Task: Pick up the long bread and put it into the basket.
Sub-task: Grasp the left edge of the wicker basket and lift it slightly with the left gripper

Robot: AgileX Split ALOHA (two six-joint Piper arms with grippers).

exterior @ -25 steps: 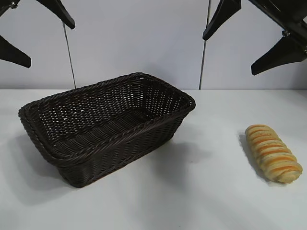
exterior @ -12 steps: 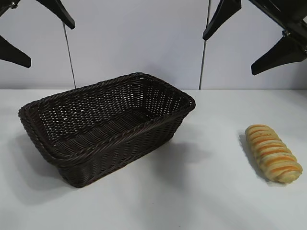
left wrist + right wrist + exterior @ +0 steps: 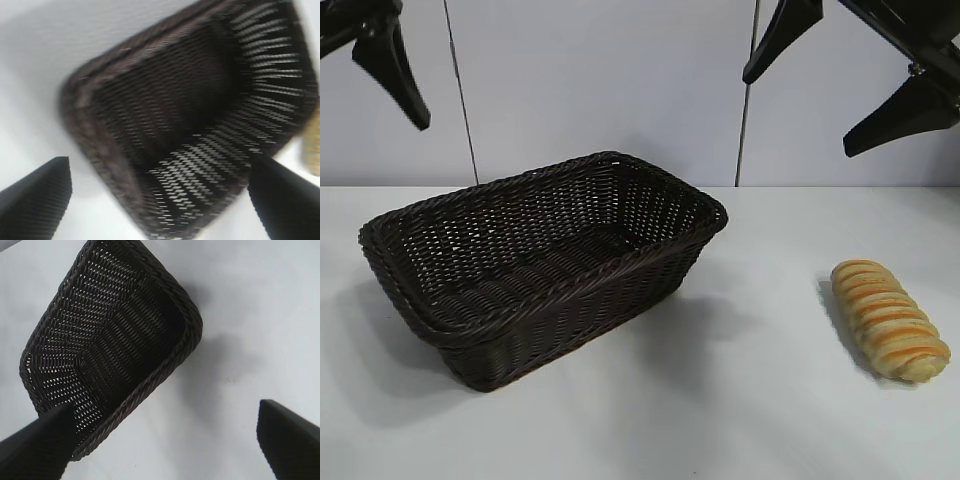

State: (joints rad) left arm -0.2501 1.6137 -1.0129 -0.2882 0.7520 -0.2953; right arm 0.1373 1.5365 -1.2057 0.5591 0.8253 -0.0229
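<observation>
The long bread (image 3: 890, 318), golden-tan with orange stripes, lies on the white table at the right, well apart from the basket; a sliver of it (image 3: 313, 155) shows in the left wrist view. The dark brown wicker basket (image 3: 545, 262) sits left of centre with nothing inside. My left gripper (image 3: 159, 166) hangs open high above the basket's left end, one finger (image 3: 395, 65) showing at the exterior view's top left. My right gripper (image 3: 800, 115) hangs open high at the upper right, above the table between basket and bread, holding nothing. Its wrist view shows the basket (image 3: 107, 347) and bare table.
The white table (image 3: 740, 400) spreads around the basket and bread. A pale wall with two thin vertical lines stands behind. The basket's braided rim (image 3: 650, 245) stands well above the table surface.
My left gripper has swung and turned, its fingers now pointing more downward at the exterior view's top left. The right gripper, basket and bread have not moved.
</observation>
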